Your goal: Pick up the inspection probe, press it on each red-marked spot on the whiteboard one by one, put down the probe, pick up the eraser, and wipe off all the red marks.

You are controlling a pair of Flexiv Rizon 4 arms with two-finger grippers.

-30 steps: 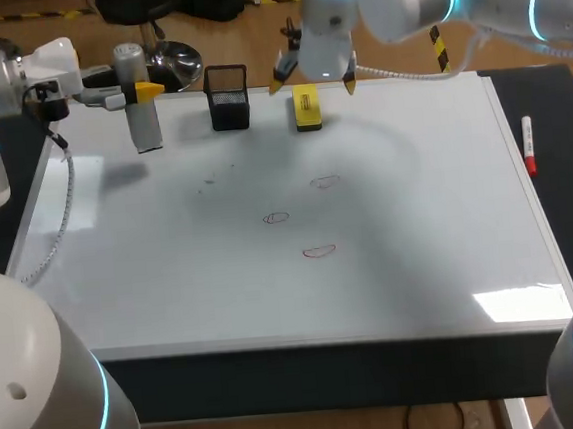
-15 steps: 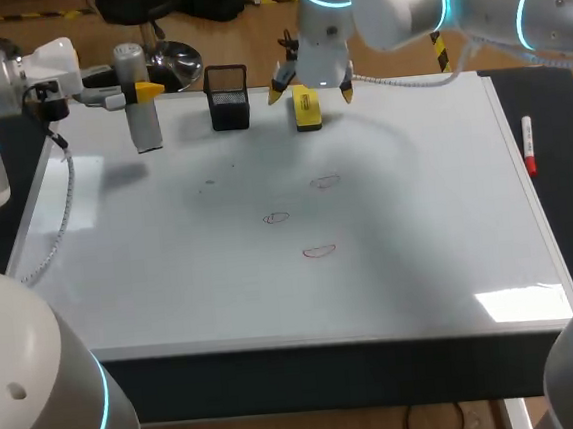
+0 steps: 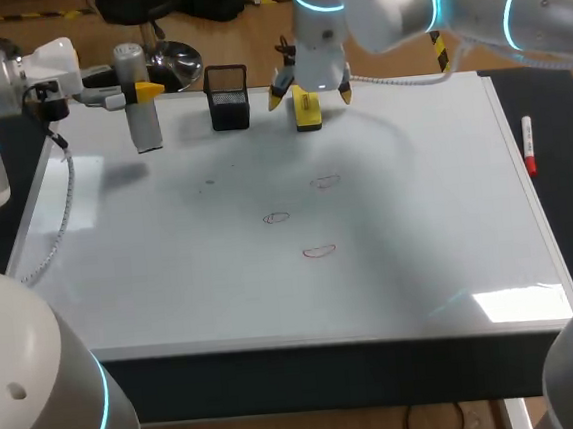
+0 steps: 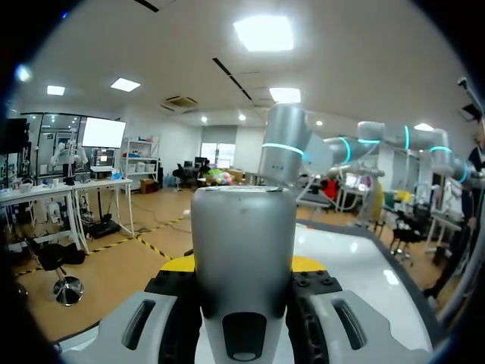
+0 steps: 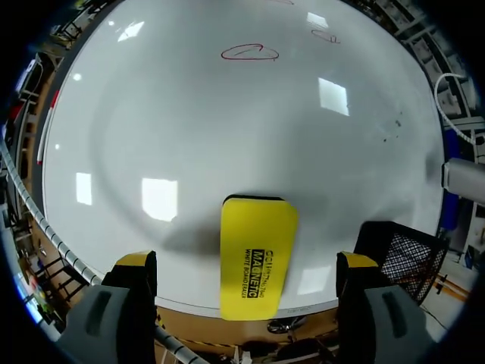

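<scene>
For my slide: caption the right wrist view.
Open end effector straddling the eraser on the whiteboard, red marks ahead.

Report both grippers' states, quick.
Left gripper: shut on the grey cylindrical probe.
Right gripper: open, straddling the yellow block eraser without touching it.

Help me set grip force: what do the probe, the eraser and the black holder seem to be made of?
Probe: smooth matte grey body with soft highlights, likely plastic or painted metal; I cannot tell which.
Eraser: smooth yellow shell with rounded corners, likely hard plastic; its wiping pad is hidden.
Black holder: see-through wire mesh, likely coated metal.
</scene>
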